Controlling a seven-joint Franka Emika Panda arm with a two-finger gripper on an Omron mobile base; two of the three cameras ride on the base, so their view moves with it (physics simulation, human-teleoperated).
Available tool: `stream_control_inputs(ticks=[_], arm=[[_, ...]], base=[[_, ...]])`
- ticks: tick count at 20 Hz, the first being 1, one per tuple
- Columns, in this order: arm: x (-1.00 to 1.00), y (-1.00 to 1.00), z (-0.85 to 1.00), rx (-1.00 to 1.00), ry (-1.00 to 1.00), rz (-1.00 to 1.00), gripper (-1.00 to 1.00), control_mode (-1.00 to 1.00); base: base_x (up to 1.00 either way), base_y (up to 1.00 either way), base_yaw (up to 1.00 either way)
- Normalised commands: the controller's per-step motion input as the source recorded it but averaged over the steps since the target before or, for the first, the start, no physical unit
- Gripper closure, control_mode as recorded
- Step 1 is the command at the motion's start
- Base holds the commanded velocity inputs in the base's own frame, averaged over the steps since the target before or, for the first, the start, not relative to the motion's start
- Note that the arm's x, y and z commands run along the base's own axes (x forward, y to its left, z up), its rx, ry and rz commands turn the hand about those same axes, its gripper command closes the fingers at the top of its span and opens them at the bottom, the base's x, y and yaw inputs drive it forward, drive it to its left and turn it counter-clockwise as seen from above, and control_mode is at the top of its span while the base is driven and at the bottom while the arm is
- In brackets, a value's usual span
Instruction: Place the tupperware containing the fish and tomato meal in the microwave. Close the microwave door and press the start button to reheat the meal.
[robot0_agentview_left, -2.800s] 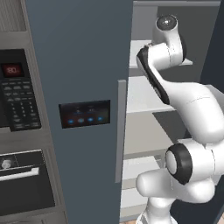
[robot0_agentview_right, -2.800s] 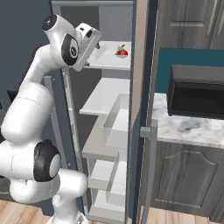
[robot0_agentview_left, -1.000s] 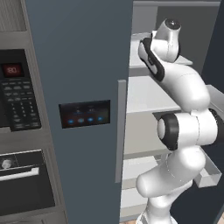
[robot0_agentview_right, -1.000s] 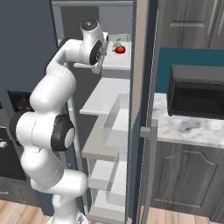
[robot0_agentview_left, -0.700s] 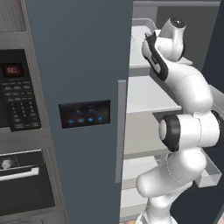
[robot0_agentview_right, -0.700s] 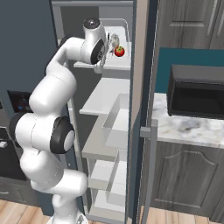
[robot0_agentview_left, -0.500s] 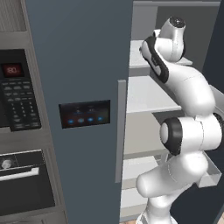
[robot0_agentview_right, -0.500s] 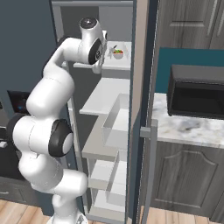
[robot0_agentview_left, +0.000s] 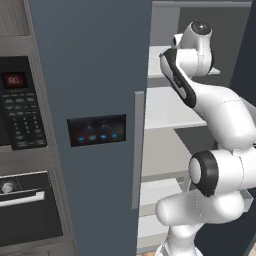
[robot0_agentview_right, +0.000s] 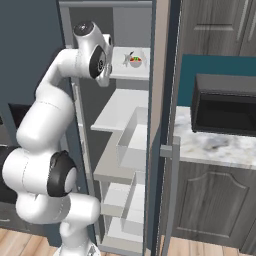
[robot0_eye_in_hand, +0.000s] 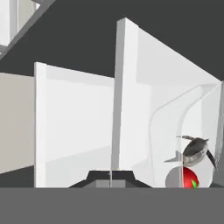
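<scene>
The tupperware (robot0_agentview_right: 134, 60) is a small pale translucent box on the top shelf of the open fridge. It holds the fish and tomato meal (robot0_agentview_right: 135, 61). In the hand view the tupperware (robot0_eye_in_hand: 175, 131) shows at the right, rolled sideways, with the grey fish (robot0_eye_in_hand: 195, 149) above the red tomato (robot0_eye_in_hand: 189, 178). My gripper (robot0_eye_in_hand: 110, 178) is shut with nothing in it and points at the white shelf wall, left of the box. In both base views the white wrist hides the fingers. The microwave (robot0_agentview_left: 17, 112) shows only its black keypad and red display, at the far left.
The blue-grey fridge door (robot0_agentview_left: 95, 120) with its lit touch panel stands shut between the microwave and the shelves. A black oven (robot0_agentview_left: 25, 210) sits below the keypad. Right of the fridge, a black box appliance (robot0_agentview_right: 225, 107) stands on a marble counter (robot0_agentview_right: 210, 145).
The arm has stretched up into the top of the fridge. Over the last second the wrist turned and drew a little left, so the box shows whole in the right base view.
</scene>
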Motion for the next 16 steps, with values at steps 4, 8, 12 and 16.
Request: stream_control_inputs(ticks=[4,8,12,16], arm=[[-0.01,0.01,0.16,-0.01,-0.01,0.07,1.00,-1.00],[0.44,-0.11,0.50,-0.01,0.02,0.20,-1.00,-1.00],[0.21,0.00,0.14,0.00,0.00,0.18,-1.00,-1.00],[0.29,0.00,-0.01,0.00,0.00,0.17,-1.00,-1.00]], base=[[0.00,0.00,0.00],[0.00,0.00,0.00],[0.00,0.00,0.00],[0.00,0.00,0.00]])
